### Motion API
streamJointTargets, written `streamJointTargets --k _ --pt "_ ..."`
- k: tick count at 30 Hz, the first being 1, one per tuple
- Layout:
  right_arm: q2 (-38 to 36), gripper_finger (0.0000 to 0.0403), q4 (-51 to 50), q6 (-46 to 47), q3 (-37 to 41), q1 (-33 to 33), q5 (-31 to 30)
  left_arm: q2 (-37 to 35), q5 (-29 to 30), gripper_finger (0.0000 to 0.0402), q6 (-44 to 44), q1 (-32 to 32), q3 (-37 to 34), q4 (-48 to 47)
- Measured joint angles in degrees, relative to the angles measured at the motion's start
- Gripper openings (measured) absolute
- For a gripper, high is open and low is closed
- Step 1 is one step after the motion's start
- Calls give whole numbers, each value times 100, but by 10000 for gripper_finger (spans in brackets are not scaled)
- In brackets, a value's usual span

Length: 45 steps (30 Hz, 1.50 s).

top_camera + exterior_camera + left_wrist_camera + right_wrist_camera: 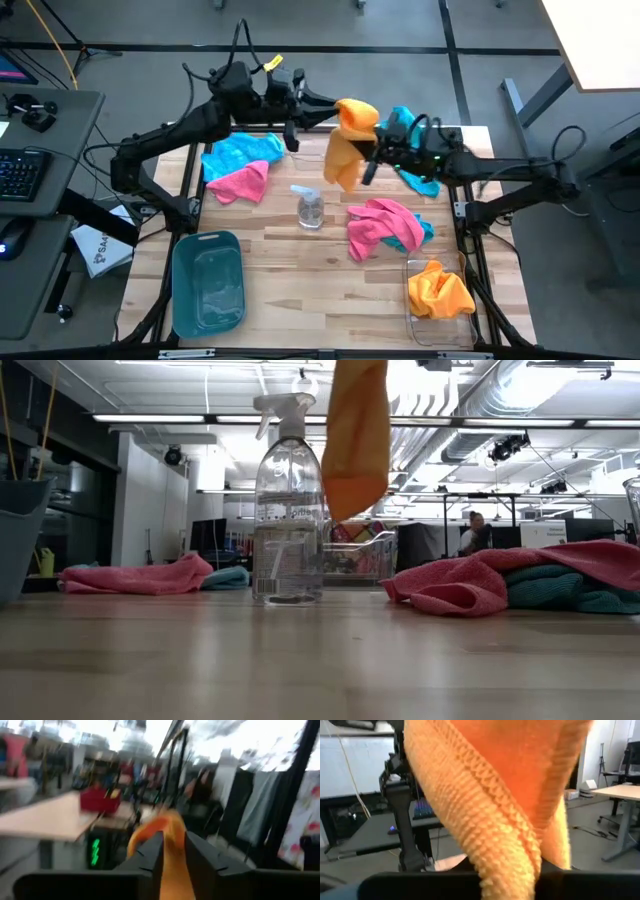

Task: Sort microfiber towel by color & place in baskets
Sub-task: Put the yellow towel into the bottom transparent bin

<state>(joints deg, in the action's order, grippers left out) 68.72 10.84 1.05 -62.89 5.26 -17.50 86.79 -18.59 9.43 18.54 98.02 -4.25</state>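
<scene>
An orange towel (345, 150) hangs in the air above the table's far middle; in the low view the orange towel (355, 440) dangles clear behind the spray bottle. My left gripper (338, 112) reaches in from the left and is opening at its top. My right gripper (372, 152) is shut on the towel's right side, and the orange towel (495, 810) fills its wrist view. A blue towel (240, 152) and a pink towel (240, 183) lie far left. A pink towel (380, 225) lies over a teal one (425, 232). Another orange towel (440, 290) sits in the clear basket (418, 322). My left gripper is letting go of the orange towel's bunched upper end (172, 855), its two fingers (152, 855) parting, coming in roughly level from the table's left. The towel is lifted clear and hangs slack below the hold, its lower end (350, 500) above the table.
A clear spray bottle (310, 208) stands upright at the table's middle, just near of the hanging towel. The teal basket (208, 283) sits near left. More teal cloth (415, 178) lies under the right arm. Bare wood spreads between the baskets at the near edge.
</scene>
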Motion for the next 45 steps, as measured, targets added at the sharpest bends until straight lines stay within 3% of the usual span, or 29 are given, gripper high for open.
streamJointTargets --k 7,11,15,17,22,29,34,38,45 --pt "-1411 3 -2237 670 -2 -98 -300 -635 82 133 -525 499 0 -2652" --pt "-1988 2 -3085 1690 -2 -477 585 -1011 179 142 -693 770 -266 -3642" --pt "-2187 1 -3221 3147 -2 -1278 1621 -1414 103 142 -573 932 -919 -3299" --pt "-2178 1 -3228 3941 -2 -1843 1780 -1617 79 142 -455 975 -1275 -2847" --pt "-1932 1 -3259 5657 -2 -3361 1442 -1911 76 142 -45 1092 -1995 -1859" --pt "-1488 0 -4297 7836 -2 -5036 646 -1906 89 142 90 1157 -2127 -1632" --pt "-1466 0 -5010 8740 -2 -5596 332 -1878 116 142 47 1157 -2127 -1427" --pt "-1636 0 -5242 9137 -7 -5781 414 -1878 131 142 -4 1157 -2127 -1307" --pt "-1791 0 -7415 9297 -989 -5873 679 -1876 149 142 -6 1188 -2127 -1164"
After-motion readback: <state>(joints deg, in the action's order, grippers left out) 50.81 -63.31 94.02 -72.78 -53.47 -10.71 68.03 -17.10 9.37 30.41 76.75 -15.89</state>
